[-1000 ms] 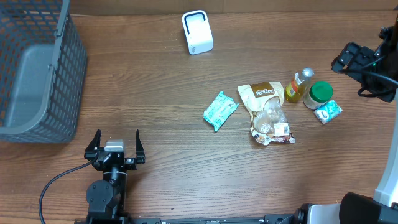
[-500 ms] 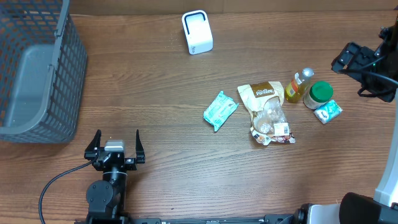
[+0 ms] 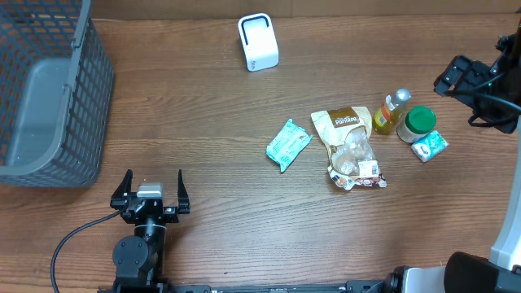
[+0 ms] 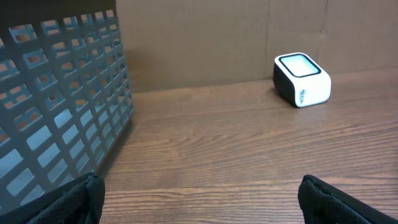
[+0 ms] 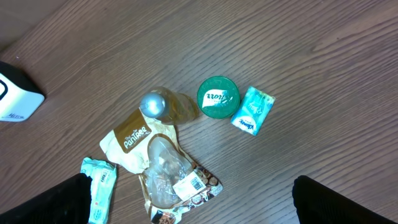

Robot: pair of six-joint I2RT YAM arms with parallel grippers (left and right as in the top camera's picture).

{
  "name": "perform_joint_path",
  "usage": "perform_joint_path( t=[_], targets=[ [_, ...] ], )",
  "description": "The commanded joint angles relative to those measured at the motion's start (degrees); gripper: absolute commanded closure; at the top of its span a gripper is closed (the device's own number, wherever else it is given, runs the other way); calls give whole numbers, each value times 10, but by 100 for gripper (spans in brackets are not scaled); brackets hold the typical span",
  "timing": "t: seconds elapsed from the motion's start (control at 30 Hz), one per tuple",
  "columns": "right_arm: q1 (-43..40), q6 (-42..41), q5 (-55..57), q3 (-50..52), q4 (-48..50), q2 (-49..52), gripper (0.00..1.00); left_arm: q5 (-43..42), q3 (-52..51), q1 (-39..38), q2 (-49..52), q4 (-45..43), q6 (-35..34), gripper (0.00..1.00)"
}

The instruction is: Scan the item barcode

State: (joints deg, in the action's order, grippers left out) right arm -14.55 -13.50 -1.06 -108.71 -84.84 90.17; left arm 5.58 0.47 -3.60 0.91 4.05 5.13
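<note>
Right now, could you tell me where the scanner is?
Overhead, the white scanner stands at the table's far edge, near the middle, between the gray basket on the left and the snack bag nearer the right.

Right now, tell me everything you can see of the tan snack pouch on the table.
The tan snack pouch lies flat on the wooden table, printed top end toward the far edge. The top is tan with white lettering; below it a clear window shows pale round pieces. The lower end is crumpled, dark brown, with a white barcode label facing up. Its top right corner seems to touch the yellow bottle; the teal packet lies apart on its left.
</note>
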Motion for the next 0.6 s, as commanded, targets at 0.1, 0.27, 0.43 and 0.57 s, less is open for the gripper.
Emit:
perform_joint_path(
  t=[0.1, 0.27, 0.43, 0.57],
  targets=[
    [0, -2, 3, -11, 3, 0, 0, 1, -2, 4, -7, 0, 15, 0],
    [0, -2, 3, -11, 3, 1, 0, 1, -2, 4, -7, 0, 15, 1],
    [0, -2, 3, -11, 3, 3, 0, 1, -2, 4, -7, 0, 15, 1],
    [0, -2, 3, -11, 3, -10, 0, 1, -2, 4, -7, 0, 15, 1]
  ],
)
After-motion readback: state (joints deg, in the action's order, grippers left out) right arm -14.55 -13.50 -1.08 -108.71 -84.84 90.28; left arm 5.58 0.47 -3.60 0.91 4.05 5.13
